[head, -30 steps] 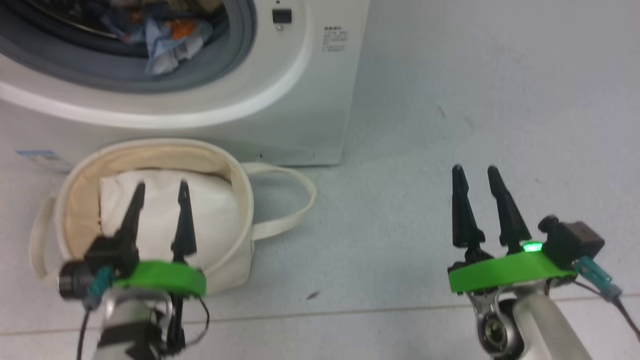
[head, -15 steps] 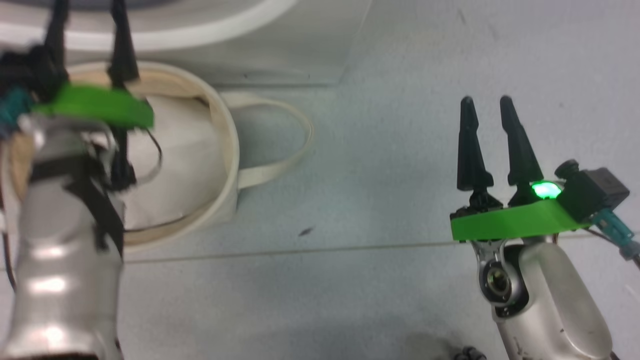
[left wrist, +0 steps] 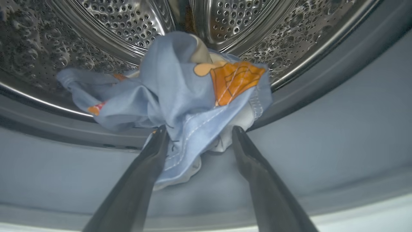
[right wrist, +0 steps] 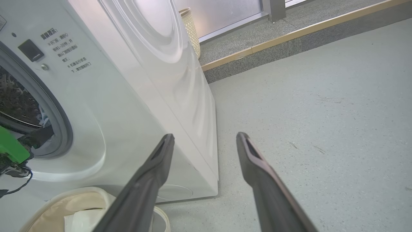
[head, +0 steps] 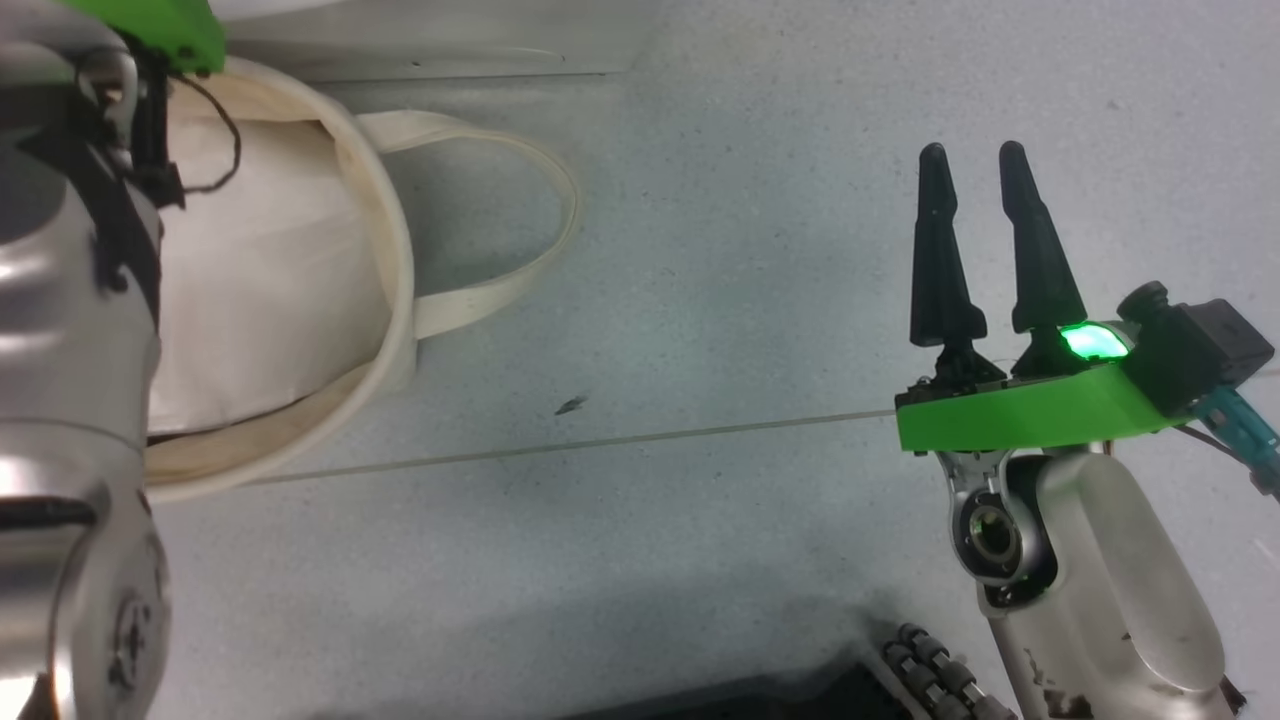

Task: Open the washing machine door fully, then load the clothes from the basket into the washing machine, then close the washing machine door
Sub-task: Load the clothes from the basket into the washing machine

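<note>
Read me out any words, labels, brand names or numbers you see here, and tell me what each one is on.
Grey printed label on the front of the washing machine: several short lines of characters, too small and blurred to read.
The clothes: an orange cartoon print, no words seen on it.
No brand name or number can be read anywhere else.

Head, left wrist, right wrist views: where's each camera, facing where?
Head view: on head, facing down at floor; round cream canvas basket, left forearm, right gripper.
Left wrist view: on wrist, into steel drum; open left gripper, light-blue printed garment.
Right wrist view: on wrist, toward white washing machine; right gripper.
Shared: basket, head and right wrist.
</note>
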Tool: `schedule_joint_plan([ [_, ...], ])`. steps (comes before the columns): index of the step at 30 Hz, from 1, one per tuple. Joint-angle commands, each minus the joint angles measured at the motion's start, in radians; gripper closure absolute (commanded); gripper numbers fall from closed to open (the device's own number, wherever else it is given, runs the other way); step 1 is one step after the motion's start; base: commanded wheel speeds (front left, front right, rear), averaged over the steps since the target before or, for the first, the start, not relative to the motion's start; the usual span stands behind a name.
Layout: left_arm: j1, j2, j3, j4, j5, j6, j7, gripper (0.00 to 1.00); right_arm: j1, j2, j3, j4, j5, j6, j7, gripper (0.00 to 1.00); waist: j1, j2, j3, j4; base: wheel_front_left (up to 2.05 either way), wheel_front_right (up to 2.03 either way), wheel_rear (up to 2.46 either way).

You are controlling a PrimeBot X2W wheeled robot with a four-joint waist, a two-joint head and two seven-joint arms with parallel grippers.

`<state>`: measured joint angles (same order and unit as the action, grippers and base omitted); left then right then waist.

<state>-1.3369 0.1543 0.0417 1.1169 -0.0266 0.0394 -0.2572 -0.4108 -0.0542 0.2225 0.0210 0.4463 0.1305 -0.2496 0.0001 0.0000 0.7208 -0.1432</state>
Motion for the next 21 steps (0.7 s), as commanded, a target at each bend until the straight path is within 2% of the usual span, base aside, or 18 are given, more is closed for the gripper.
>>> schedule_joint_plan([
  [1, -0.024, 0.051, 0.002, -0.018, 0.009, 0.008, -0.005, 0.00, 0.007, 0.004, 0.026, -0.035, 0.007, 0.000, -0.012, 0.00, -0.0001, 0.0000, 0.003, -0.004, 0.00, 0.00, 0.00],
  [9, -0.124, 0.065, -0.025, 0.111, 0.023, 0.039, 0.003, 0.00, 0.002, 0.004, 0.041, -0.039, 0.008, 0.000, -0.012, 0.00, -0.0001, 0.0000, 0.029, -0.020, 0.00, 0.00, 0.00],
  [10, -0.135, 0.068, -0.024, 0.117, 0.020, 0.041, 0.002, 1.00, 0.001, 0.004, 0.042, -0.041, 0.008, 0.000, -0.012, 0.00, -0.0001, 0.0000, 0.033, -0.022, 0.00, 0.00, 0.00],
  [16, -0.190, 0.093, -0.005, 0.099, -0.007, 0.065, -0.003, 1.00, -0.002, 0.004, 0.042, -0.049, 0.004, 0.000, -0.012, 0.00, -0.0001, 0.0000, 0.059, -0.029, 0.00, 0.00, 0.00],
  [21, -0.219, 0.147, 0.036, -0.037, -0.033, 0.118, -0.004, 1.00, -0.006, 0.004, 0.051, -0.051, 0.005, 0.000, -0.012, 0.00, -0.0001, 0.0000, 0.080, -0.046, 0.00, 0.00, 0.00],
])
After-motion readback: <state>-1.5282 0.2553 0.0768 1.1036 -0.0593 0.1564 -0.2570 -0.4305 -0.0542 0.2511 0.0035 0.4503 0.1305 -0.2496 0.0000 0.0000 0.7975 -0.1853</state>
